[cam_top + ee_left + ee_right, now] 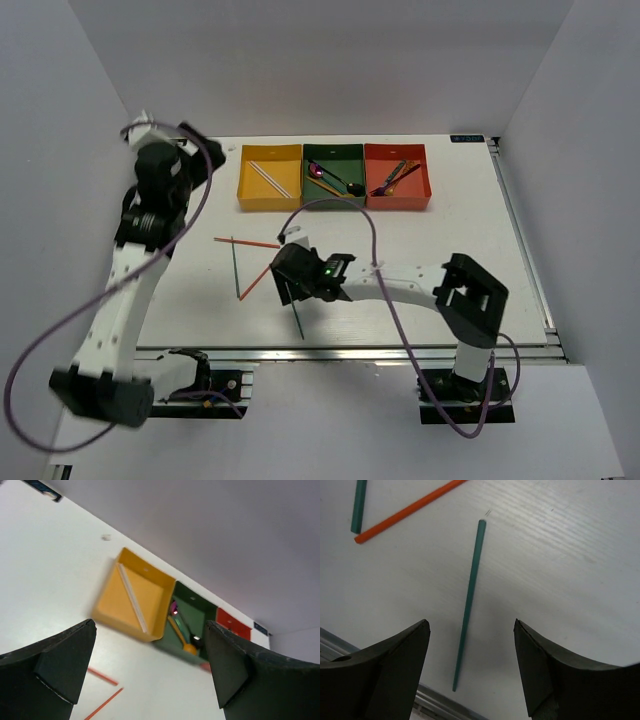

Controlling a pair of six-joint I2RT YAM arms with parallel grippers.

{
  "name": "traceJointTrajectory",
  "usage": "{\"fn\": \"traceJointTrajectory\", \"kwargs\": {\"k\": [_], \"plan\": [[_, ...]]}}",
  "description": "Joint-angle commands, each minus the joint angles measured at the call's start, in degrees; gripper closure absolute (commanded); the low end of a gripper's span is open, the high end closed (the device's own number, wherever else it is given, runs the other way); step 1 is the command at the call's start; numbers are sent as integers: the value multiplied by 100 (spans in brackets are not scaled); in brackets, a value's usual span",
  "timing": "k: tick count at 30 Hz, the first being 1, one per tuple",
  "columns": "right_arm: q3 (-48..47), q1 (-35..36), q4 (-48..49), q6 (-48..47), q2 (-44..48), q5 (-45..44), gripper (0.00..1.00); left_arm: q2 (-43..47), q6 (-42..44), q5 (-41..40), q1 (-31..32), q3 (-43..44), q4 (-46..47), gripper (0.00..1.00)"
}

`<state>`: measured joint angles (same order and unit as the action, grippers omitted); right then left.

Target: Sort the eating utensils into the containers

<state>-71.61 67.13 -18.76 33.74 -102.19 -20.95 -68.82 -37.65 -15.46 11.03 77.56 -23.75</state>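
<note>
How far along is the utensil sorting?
Done: silver chopsticks lie in the yellow tray, spoons in the green tray, other pieces in the red tray. In hand: nothing yet; the right claw hangs open above one green chopstick. Remaining: four chopsticks on the table.

White table (470,230) between plain white walls (350,60)

1. The white table (560,555) is showing a fine brushed grain and softly reflecting the light.
2. The teal chopstick (468,605) is looking smooth and matt, like plastic.
3. The fingers (390,680) of the right gripper (470,630) are looking like matt black plastic.
4. The near-edge rail (350,346) is gleaming like bare metal.
</note>
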Motion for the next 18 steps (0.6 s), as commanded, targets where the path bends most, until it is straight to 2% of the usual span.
{"fn": "traceJointTrajectory", "kwargs": {"k": [1,3,9,10,12,15,16,17,18], "plan": [[-580,160,-505,1,-388,-128,28,912,318,-317,-4,-1283,-666,2],[-765,168,-610,-51,-731,-128,32,1412,521,-194,-4,-1576,-788,2],[-1328,168,-787,-139,-1487,-155,42,2117,1031,-106,-4,-2516,-1087,2],[-1355,168,-787,-139,-1566,-103,51,2196,1031,-149,-4,-2622,-1106,2],[-1417,160,-804,-87,-1768,-67,62,2399,1084,-150,-4,-2911,-1114,2],[-1338,133,-769,1,-1866,82,73,2627,1031,-159,-4,-3054,-1053,2],[-1277,125,-743,97,-1857,178,82,2680,1040,-28,-4,-3045,-1027,2],[-1198,81,-682,168,-1770,205,85,2741,1049,8,-4,-3036,-1001,2],[-1032,63,-664,247,-1717,205,92,2768,1040,26,-4,-3019,-1000,2]]}}
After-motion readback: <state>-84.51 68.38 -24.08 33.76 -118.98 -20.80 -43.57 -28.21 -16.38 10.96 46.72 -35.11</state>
